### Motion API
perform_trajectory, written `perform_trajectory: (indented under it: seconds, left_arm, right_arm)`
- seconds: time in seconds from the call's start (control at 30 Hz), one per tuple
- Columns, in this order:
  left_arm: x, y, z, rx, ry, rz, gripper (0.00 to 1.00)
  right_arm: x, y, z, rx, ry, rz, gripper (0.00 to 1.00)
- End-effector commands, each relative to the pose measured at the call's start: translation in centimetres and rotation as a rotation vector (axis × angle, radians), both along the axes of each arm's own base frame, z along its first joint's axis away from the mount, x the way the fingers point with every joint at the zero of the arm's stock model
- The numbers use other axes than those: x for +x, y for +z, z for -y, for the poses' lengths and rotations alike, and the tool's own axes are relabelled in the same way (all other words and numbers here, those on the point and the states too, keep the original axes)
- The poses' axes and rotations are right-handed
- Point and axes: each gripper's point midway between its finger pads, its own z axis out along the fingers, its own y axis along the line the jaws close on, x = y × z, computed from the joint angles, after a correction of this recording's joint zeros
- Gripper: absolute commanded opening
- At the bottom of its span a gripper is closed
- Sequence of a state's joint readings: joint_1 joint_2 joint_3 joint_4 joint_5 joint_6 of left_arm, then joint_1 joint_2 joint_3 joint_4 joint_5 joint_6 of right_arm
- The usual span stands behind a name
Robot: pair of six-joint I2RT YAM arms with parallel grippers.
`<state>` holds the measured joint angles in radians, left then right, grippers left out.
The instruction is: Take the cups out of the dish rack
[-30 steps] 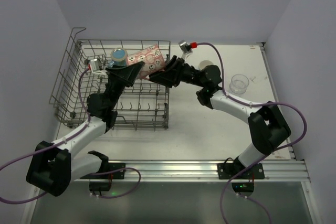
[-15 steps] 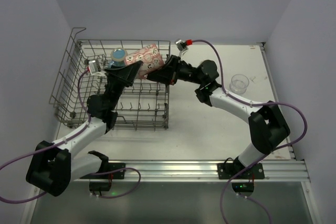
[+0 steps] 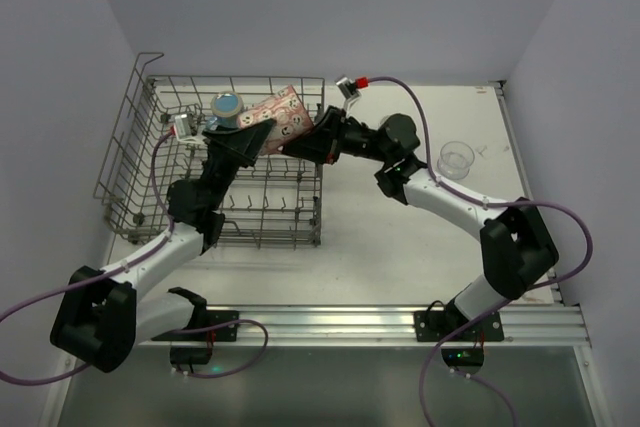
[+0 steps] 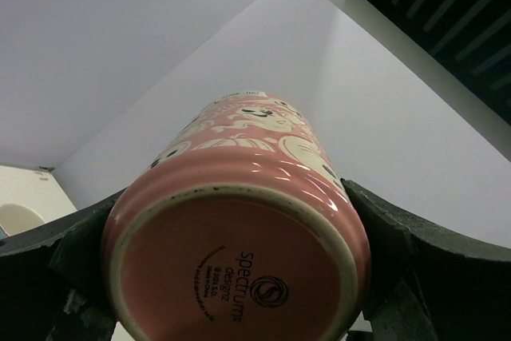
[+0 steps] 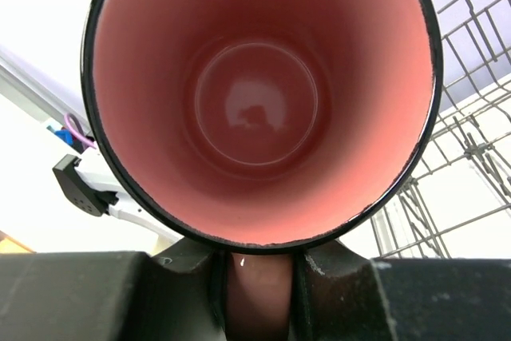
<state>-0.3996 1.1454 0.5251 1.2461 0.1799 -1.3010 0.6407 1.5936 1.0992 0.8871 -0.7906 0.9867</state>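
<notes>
The pink tumbler (image 3: 278,115) is in the air over the far right part of the dish rack (image 3: 135,137). It lies nearly on its side between the two arms. The left gripper (image 3: 255,137) is at the base end, and in the left wrist view its jaws are open on both sides of the base. The right gripper (image 3: 303,139) is at the open mouth. In the right wrist view its jaws stand close together just under the rim, and they grasp it. A light blue cup (image 3: 228,107) stands in the rack, just beside the tumbler. A clear glass (image 3: 456,158) stands on the desk (image 3: 400,237), well apart to the right.
</notes>
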Motion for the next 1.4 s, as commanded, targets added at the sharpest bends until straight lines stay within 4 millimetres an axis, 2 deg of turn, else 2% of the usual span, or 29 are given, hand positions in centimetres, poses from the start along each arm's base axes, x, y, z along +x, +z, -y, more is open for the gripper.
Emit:
perform_trajectory:
  seconds: [0.0,0.17,0.3,0.43,0.57,0.67,0.7,0.73,0.77,0.8,0.83,0.87,0.9,0.93,0.97,1.03,1.07,1.1,1.17,1.2,1.23,1.27,1.37]
  left_arm:
    - [-3.4,4.3,0.3,-0.006,-0.057,0.172,1.00]
    - [-3.6,5.5,-0.2,0.092,0.005,0.219,1.00]
    - [-3.2,5.3,-1.3,0.134,0.023,0.225,1.00]
    - [-3.0,5.0,-3.4,0.127,0.035,0.244,1.00]
    - [-2.9,4.5,-4.0,0.129,0.002,0.245,1.00]
    - [-2.0,3.6,-5.3,0.161,0.060,0.212,1.00]
    - [-0.9,2.9,-5.5,0.188,0.076,0.152,1.00]
    - [-0.3,2.5,-5.9,0.217,0.104,0.128,1.00]
    - [1.0,1.1,-6.1,0.294,0.150,0.062,1.00]
    - [1.3,2.4,-6.3,0.330,0.186,0.074,1.00]
    - [1.9,2.4,-6.5,0.377,0.221,0.051,1.00]
    - [3.5,0.2,-7.4,0.474,0.288,-0.052,1.00]
    - [3.7,2.3,-8.0,0.503,0.341,-0.035,1.00]
    - [4.3,2.1,-8.7,0.587,0.396,-0.039,1.00]
    - [5.4,0.2,-9.5,0.646,0.425,-0.144,1.00]
    - [6.0,1.3,-10.3,0.715,0.477,-0.140,1.00]
    - [6.5,0.2,-10.6,0.745,0.485,-0.191,1.00]
    - [6.6,0.2,-10.8,0.759,0.496,-0.194,1.00]
    - [6.5,-0.1,-11.3,0.777,0.521,-0.193,1.00]
    - [6.5,-0.4,-11.4,0.782,0.529,-0.200,1.00]
    - [6.5,-0.7,-11.6,0.794,0.539,-0.201,1.00]
    - [6.5,-0.9,-11.8,0.800,0.549,-0.203,1.00]
    - [6.8,-1.5,-11.8,0.819,0.542,-0.211,1.00]
  right_arm:
    - [-1.1,3.2,1.2,0.061,-0.033,0.111,0.00]
    - [-1.8,3.8,2.0,0.083,-0.031,0.120,0.00]
    - [-2.2,3.8,2.9,0.107,-0.028,0.109,0.00]
    - [-2.2,3.6,3.7,0.116,-0.040,0.101,0.00]
    - [-2.6,3.7,4.8,0.140,-0.038,0.097,0.00]
    - [-2.8,3.4,6.1,0.137,-0.065,0.084,0.00]
    - [-2.1,2.2,6.8,0.111,-0.094,0.053,0.00]
    - [-2.5,2.6,7.6,0.110,-0.113,0.064,0.00]
    - [-1.9,2.3,8.4,0.095,-0.149,0.058,0.00]
    - [-1.1,0.2,8.7,0.020,-0.197,0.023,0.00]
    - [-1.5,0.6,9.4,-0.003,-0.236,0.050,0.00]
    - [-0.3,0.2,10.0,-0.038,-0.319,0.035,0.00]
    - [0.5,-2.0,10.4,-0.153,-0.371,0.013,0.00]
    - [0.5,-2.0,11.1,-0.181,-0.410,0.027,0.00]
    - [1.0,-3.5,11.7,-0.257,-0.451,0.014,0.00]
    - [2.3,-4.4,13.0,-0.321,-0.562,0.003,0.00]
    - [2.8,-5.7,13.7,-0.388,-0.600,-0.009,0.00]
    - [4.0,-6.5,14.8,-0.427,-0.689,-0.022,0.00]
    - [5.0,-8.3,16.4,-0.499,-0.784,-0.048,0.00]
    - [5.8,-10.0,17.8,-0.555,-0.867,-0.078,0.00]
    - [6.2,-10.7,18.5,-0.573,-0.909,-0.090,0.00]
    - [6.2,-12.4,19.3,-0.621,-0.939,-0.124,0.00]
    - [6.8,-15.0,21.1,-0.687,-1.044,-0.185,0.00]
